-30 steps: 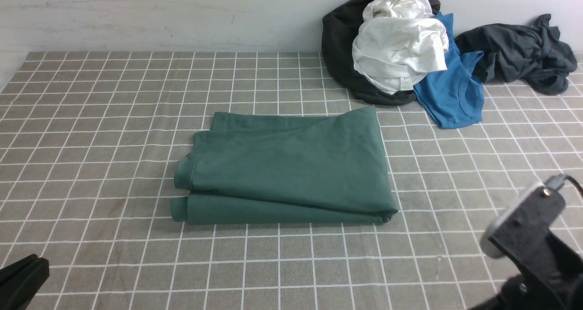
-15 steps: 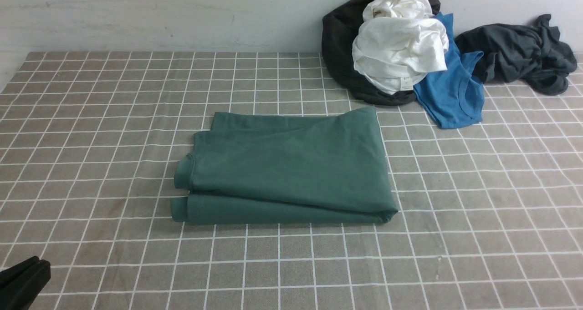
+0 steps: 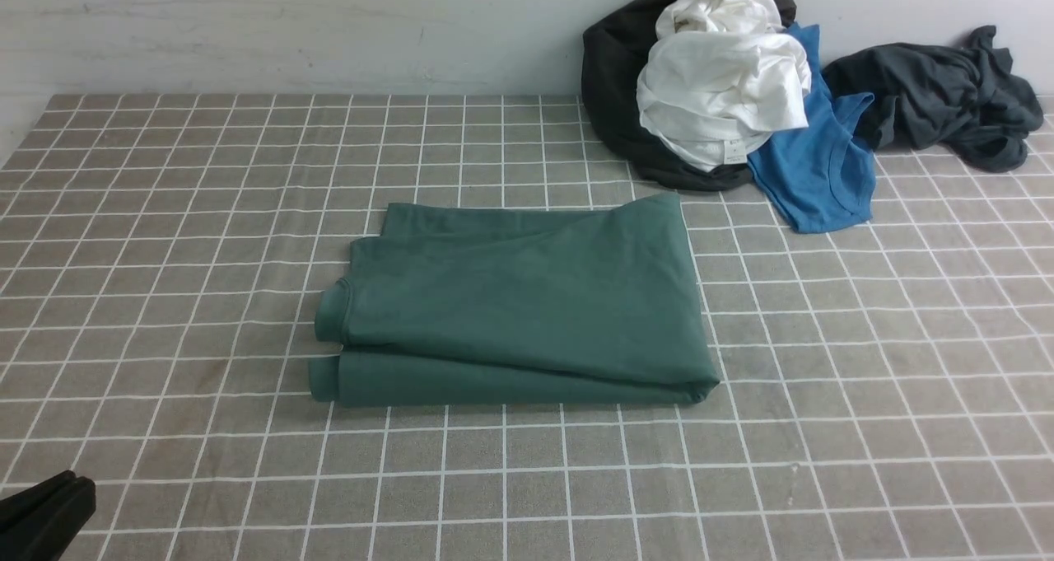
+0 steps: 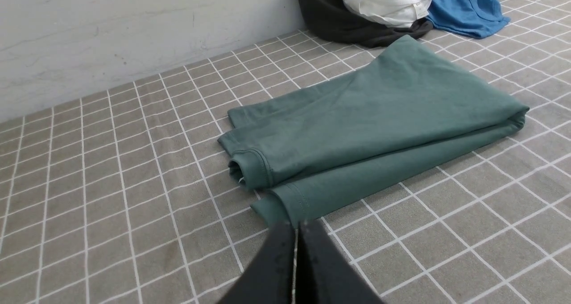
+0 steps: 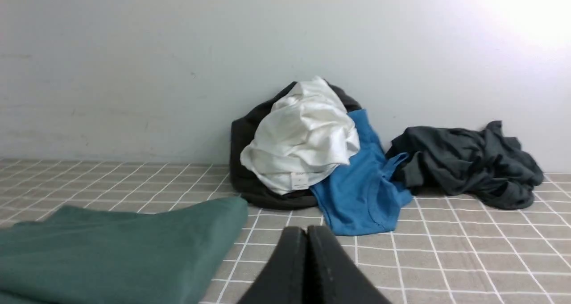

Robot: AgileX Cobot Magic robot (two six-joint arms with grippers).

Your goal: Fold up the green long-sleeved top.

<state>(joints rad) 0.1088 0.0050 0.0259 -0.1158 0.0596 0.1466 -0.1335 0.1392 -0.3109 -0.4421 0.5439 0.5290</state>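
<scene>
I see the green long-sleeved top (image 3: 515, 297) folded flat on the checked tabletop (image 3: 165, 215), in front of the clothes pile (image 3: 716, 83). Soft, limp, light; I'd pinch its layered hems. Both arms' fingers (image 4: 294, 232) are pressed together, empty.

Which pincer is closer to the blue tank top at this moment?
Right. The right pincer, shut, points toward the blue tank top from well back; the left pincer, shut, sits by the green top's opposite corner.
</scene>
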